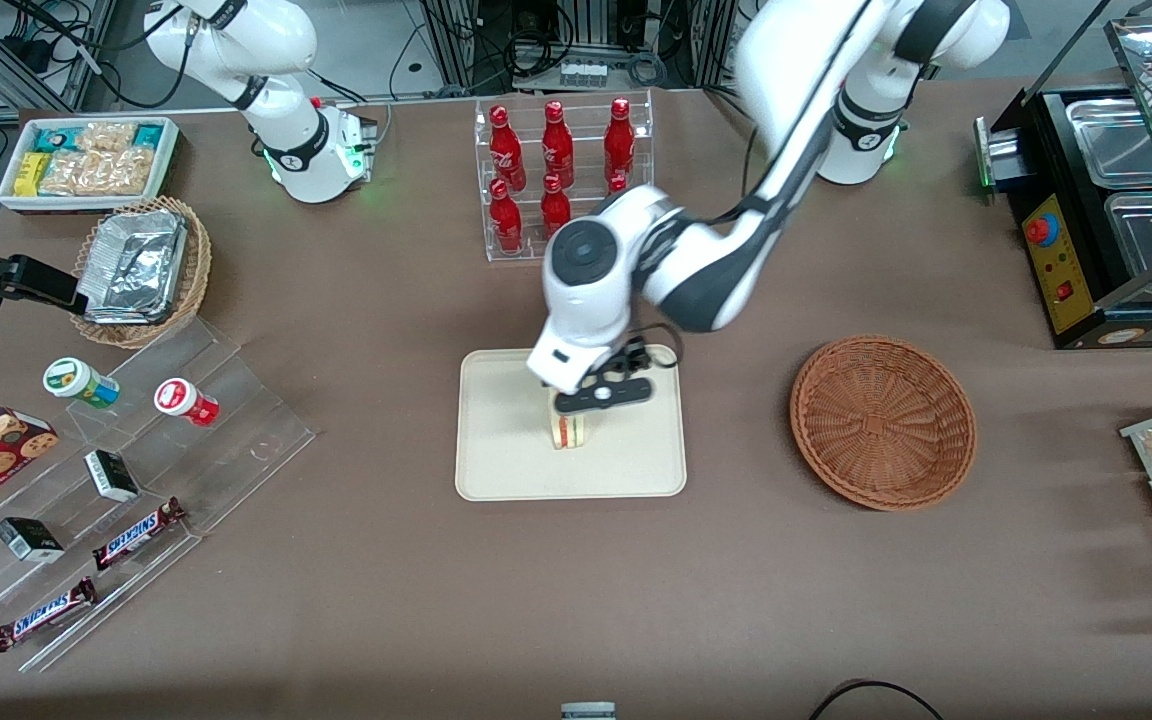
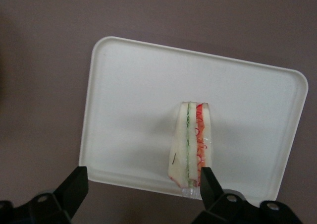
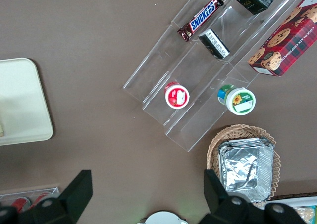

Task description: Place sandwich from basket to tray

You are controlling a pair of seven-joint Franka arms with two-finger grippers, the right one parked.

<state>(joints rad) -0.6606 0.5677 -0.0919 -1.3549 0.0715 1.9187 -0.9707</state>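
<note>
The two black fingertips [image 2: 74,187] of the left arm's gripper [image 2: 141,189] sit closest to the wrist camera, spread wide with nothing between them. The sandwich [image 2: 192,144] stands on the cream tray [image 2: 129,85], well below both fingertips and touching neither, though it overlaps one of them in the wrist view. Its long axis, with the green and red filling lines along the cut face, runs from the gripper toward the tray's middle, roughly crosswise to the line joining the fingertips. In the front view the gripper [image 1: 604,395] hangs high above the sandwich [image 1: 568,430] at the centre of the frame, over the tray [image 1: 496,470], while the reddish-brown wicker basket [image 1: 882,420] lies empty at centre right on the brown worktop [image 1: 386,600], toward the working arm's end. The sandwich appears to be already delivered; judging from this, what remains is only to move the arm away, as the gripper is already well clear of the bread.
</note>
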